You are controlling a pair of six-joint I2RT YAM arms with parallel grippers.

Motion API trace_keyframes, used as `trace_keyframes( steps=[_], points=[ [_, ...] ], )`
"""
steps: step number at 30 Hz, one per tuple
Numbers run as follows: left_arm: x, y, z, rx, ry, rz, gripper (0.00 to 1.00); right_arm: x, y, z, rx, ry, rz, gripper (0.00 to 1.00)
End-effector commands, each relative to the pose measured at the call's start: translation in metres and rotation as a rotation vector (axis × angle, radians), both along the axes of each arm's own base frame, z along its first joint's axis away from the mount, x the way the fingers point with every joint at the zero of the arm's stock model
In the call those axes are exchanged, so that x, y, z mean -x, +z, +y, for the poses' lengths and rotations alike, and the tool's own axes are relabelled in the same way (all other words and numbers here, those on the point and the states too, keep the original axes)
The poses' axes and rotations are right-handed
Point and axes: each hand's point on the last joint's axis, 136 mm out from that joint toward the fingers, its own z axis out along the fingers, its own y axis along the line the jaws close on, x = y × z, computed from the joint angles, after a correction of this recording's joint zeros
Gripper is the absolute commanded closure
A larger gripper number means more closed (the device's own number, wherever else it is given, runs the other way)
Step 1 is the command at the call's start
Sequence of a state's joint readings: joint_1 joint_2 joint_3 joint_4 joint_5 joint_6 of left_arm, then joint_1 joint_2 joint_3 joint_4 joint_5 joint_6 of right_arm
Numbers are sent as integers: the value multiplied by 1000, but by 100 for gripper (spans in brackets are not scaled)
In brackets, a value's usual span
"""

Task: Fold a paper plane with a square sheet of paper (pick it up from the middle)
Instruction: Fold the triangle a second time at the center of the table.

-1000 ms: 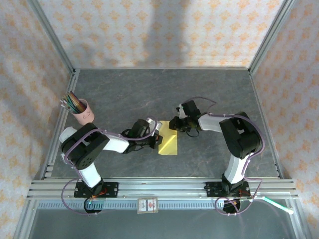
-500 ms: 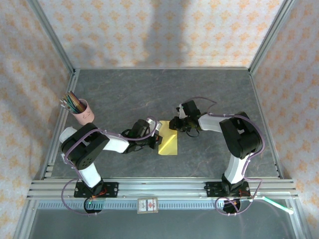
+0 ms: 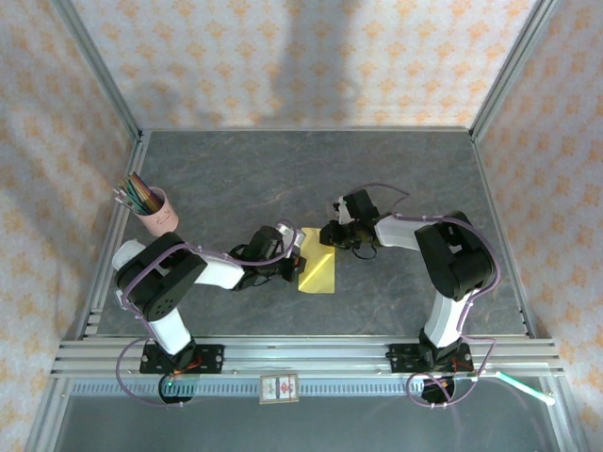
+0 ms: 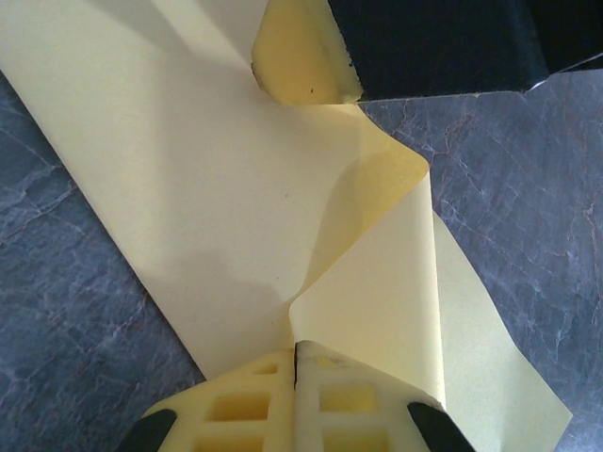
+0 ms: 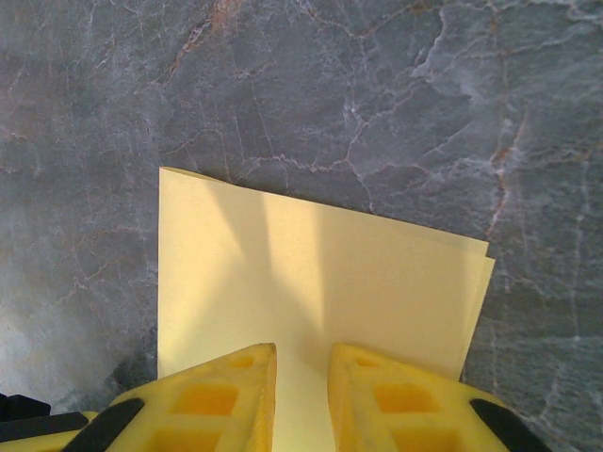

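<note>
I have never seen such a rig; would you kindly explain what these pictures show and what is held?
These are two robot arms bolted to a grey table. One picture looks down from above; the other two come from cameras on each wrist. A folded yellow sheet of paper lies between the arms, and a pink cup of pencils stands at the left. The left gripper is shut, pinching up a flap of the paper. The right gripper, slightly open, sits at the paper's edge.
</note>
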State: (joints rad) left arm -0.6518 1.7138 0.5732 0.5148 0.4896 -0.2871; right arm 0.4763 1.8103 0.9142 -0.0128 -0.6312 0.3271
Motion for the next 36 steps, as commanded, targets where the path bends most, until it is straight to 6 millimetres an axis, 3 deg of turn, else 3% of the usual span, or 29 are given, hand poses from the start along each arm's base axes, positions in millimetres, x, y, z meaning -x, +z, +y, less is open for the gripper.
trace_keyframes(
  steps=[1,16,27,36],
  points=[
    [-3,-9,5,-40,10,8,98,16,-37,-26,152,-25,86,77],
    [-1,-26,18,-124,57,50,100,2,-17,-15,118,-16,52,75],
    [3,-34,16,-163,54,67,100,-21,16,-3,97,2,-13,73],
    [3,-39,20,-182,97,94,100,-19,43,-8,80,-24,-46,73]
  ],
)
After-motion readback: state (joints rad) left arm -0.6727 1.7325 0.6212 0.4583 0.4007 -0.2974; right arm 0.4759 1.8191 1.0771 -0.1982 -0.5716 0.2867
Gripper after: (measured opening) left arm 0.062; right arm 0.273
